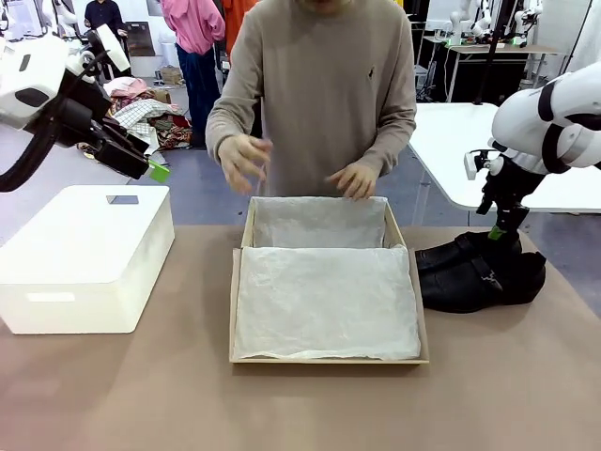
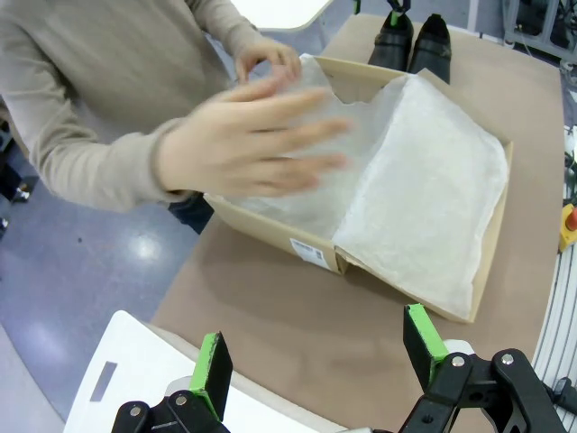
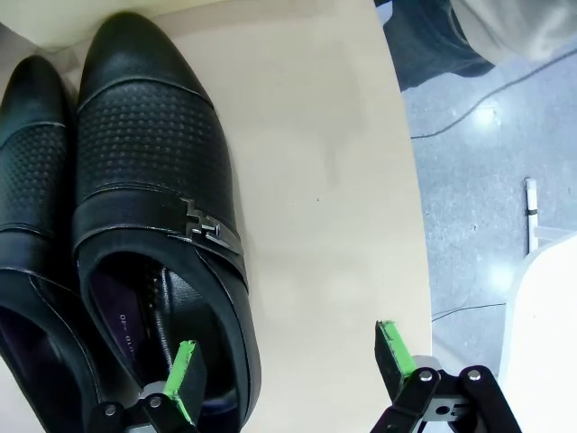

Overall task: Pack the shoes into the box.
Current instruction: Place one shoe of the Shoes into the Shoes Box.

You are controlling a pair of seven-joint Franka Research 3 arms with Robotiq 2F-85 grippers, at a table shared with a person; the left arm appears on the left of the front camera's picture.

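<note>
The right gripper (image 3: 288,356) is hanging spread wide above the shoes (image 3: 153,180), grasping nothing. The pair is lying side by side on the table (image 1: 141,395), toes pointing away from the jaws. One pad is sitting over the opening of the nearer shoe and the other over bare tabletop just beside its side wall. Whether a pad is touching leather cannot be told.

The left gripper (image 2: 315,347) is also hanging wide and empty, raised above a white container (image 1: 84,254). The box (image 1: 232,310) is lying well ahead of its jaws.

The box is standing open, and tissue (image 1: 324,301) is covering its floor. No shoe is inside. A person is working at the box's far rim, with one hand (image 1: 242,160) lifted above the tissue and the other hand (image 1: 355,178) resting on the rim.

The step in hand appears to be the first pick, and packing is not yet begun. The next move likely calls for the right jaws to be sinking until the shoe's side wall is lying between the pads. They would then be clenching firmly, since glossy leather may slip. The person's hands are crowding the box, so the carry should be waiting on them.
</note>
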